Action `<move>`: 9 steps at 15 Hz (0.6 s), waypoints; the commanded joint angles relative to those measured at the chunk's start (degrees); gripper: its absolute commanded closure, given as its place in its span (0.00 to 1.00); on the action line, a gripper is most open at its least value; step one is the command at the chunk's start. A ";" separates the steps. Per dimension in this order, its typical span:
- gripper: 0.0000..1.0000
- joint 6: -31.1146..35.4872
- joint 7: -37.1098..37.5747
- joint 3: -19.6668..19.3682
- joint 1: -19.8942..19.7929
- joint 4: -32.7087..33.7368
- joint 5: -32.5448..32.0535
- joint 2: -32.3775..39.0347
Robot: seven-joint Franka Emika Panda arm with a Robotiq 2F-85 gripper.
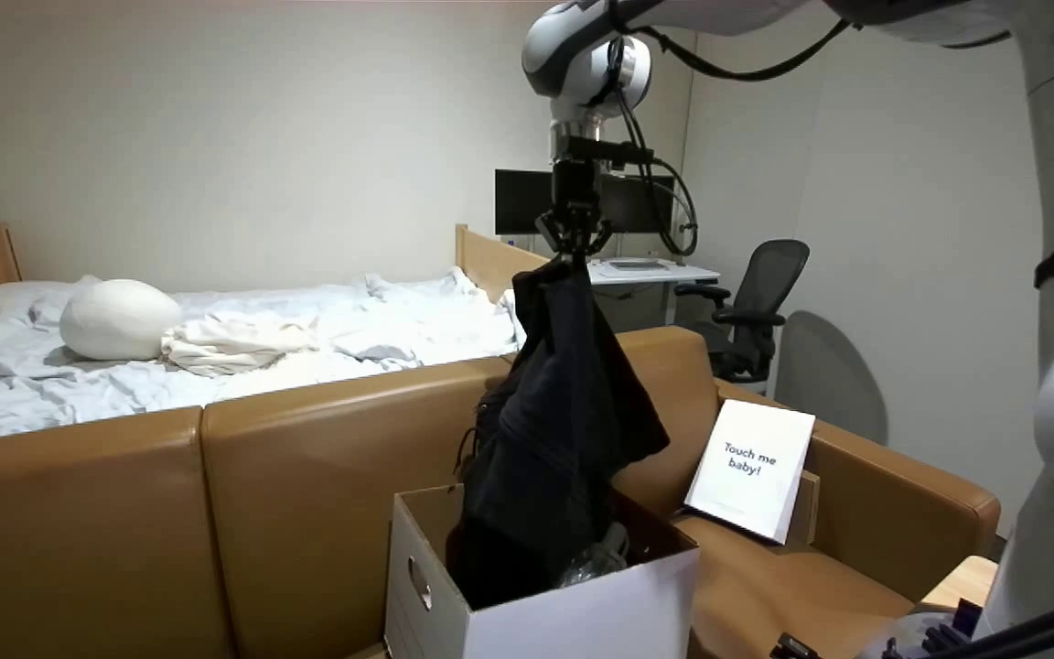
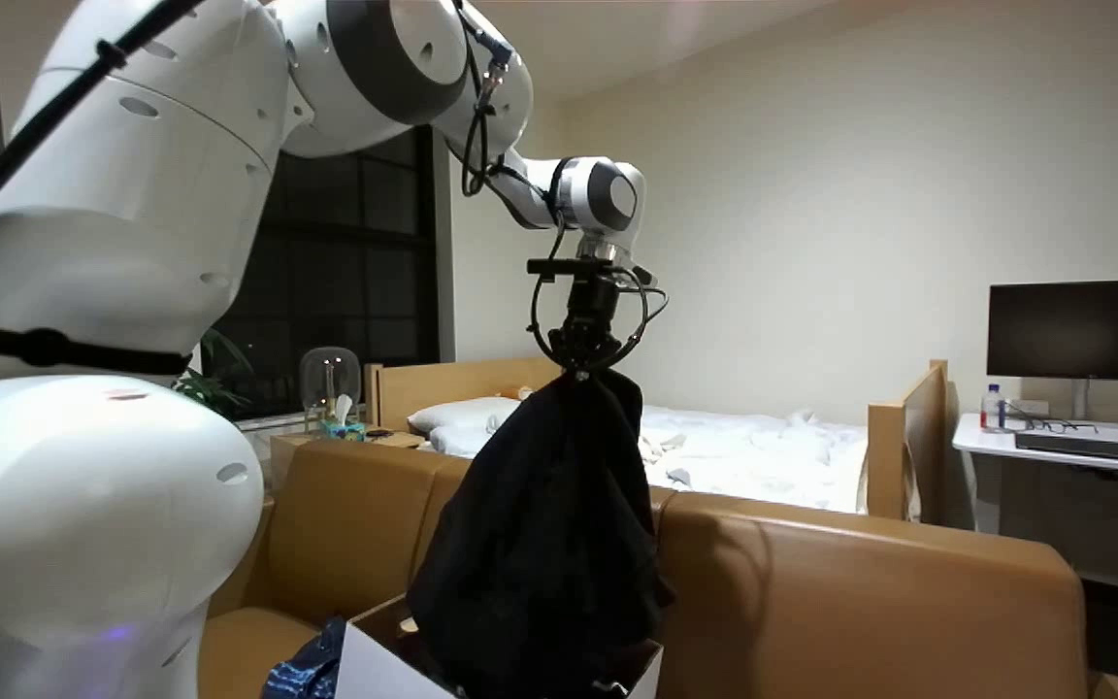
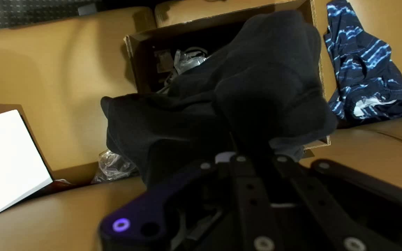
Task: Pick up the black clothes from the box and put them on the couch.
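Observation:
My gripper (image 1: 573,256) is shut on the top of the black clothes (image 1: 545,412) and holds them up over the box (image 1: 573,604). The cloth hangs down in a long bundle, and its lower end is still inside the box in both exterior views. The gripper (image 2: 582,372) and the black clothes (image 2: 540,544) also show in an exterior view. In the wrist view, the black clothes (image 3: 263,73) cover much of the box (image 3: 183,28), and the fingertips (image 3: 257,158) press into dark cloth. The box stands on the brown couch (image 1: 335,485), whose seat (image 3: 47,76) shows beside it.
A dark blue, white-streaked garment (image 3: 365,66) lies on the couch beside the box. A white printed card (image 1: 751,469) leans by the couch arm. Clear plastic (image 3: 188,61) lies in the box; more plastic (image 3: 113,167) sits in a couch crease. A bed (image 1: 381,320) stands behind.

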 commanded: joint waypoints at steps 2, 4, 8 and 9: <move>0.98 -0.28 -0.23 0.22 -0.44 -0.70 -0.06 -0.88; 0.98 5.24 0.91 -1.25 -1.03 -2.39 -2.32 -4.85; 0.98 5.34 3.02 -4.13 -4.36 -2.09 0.93 -10.51; 0.98 4.23 3.72 -5.08 -5.55 -1.74 1.84 -11.85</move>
